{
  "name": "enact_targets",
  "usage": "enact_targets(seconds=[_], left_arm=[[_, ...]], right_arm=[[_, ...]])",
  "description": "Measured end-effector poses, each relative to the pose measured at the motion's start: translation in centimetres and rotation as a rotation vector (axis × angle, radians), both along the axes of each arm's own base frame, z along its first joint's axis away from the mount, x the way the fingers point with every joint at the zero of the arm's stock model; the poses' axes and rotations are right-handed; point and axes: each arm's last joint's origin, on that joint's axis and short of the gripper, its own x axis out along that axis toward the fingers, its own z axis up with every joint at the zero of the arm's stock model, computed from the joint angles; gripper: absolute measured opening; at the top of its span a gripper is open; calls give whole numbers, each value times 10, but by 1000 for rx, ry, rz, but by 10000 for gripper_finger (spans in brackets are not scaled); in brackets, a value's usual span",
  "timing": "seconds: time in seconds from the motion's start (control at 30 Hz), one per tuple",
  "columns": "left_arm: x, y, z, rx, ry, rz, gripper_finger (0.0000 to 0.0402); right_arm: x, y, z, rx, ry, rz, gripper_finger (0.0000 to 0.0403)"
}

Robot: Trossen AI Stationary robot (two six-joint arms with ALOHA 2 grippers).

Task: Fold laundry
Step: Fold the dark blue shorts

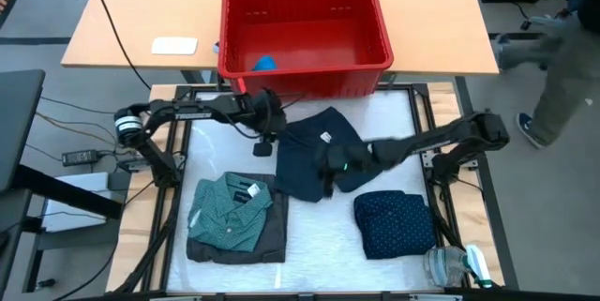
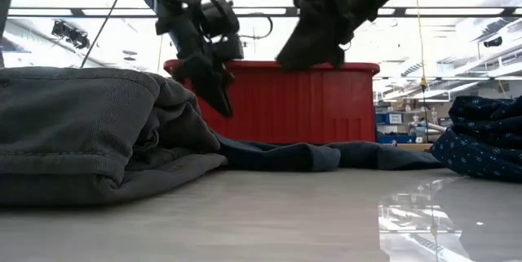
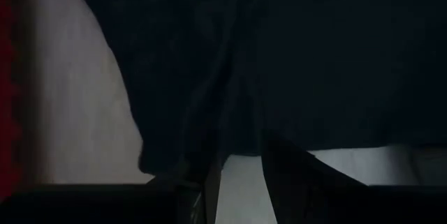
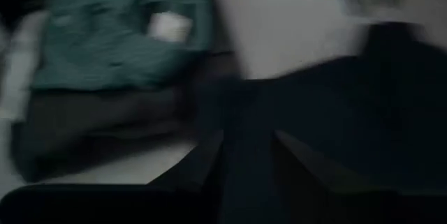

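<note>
Currently, your stock on the white table (image 1: 300, 245), near edge to far:

- Teal shirt (image 1: 231, 209) — folded, stacked on the charcoal piece (image 1: 272, 237) at the near left corner; judged finished.
- Navy dotted piece (image 1: 394, 221) — folded, near right corner.
- Plain dark garment (image 1: 314, 151) — spread mid-table, partly doubled over; judged the fold in hand.
- Right gripper (image 1: 330, 172) — forearm reaching in from the right edge, over the garment's near hem; cloth shows between its fingers, but you cannot tell whether they are clamped.
- Left gripper (image 1: 263, 145) — arm stretched along the far edge, wrist down at the garment's far left corner; grip likewise unclear.
- Red basket (image 1: 305, 67) — beyond the far edge.
</note>
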Motion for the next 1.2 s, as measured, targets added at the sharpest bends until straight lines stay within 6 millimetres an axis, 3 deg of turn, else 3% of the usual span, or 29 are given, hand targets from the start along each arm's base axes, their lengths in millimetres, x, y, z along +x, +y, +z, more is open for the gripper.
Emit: enact_targets(seconds=[0.1, 0.2, 0.43, 0.6, 0.73, 0.83, 1.0, 1.2], left_arm=[[2, 3, -9, -26, 30, 26, 105], [1, 3, -10, -27, 37, 30, 105], [-3, 3, -8, -31, 58, 27, 105], [-4, 2, -9, -38, 80, 25, 105], [-6, 1, -10, -42, 93, 23, 105], [-6, 1, -10, -44, 97, 22, 105], [-7, -5, -11, -128, 95, -36, 105], [-5, -25, -13, -101, 118, -302, 105]], right_arm=[[15, 29, -28, -40, -5, 72, 145], [26, 45, -56, -46, 58, 84, 164], [59, 55, -90, -53, 110, 60, 181], [71, 49, -103, -2, 240, -75, 144], [63, 49, -93, 76, 392, -135, 64], [47, 58, -80, 161, 508, -36, 12], [21, 82, -41, 167, 530, 42, 55], [5, 93, -7, 172, 405, -96, 134]])
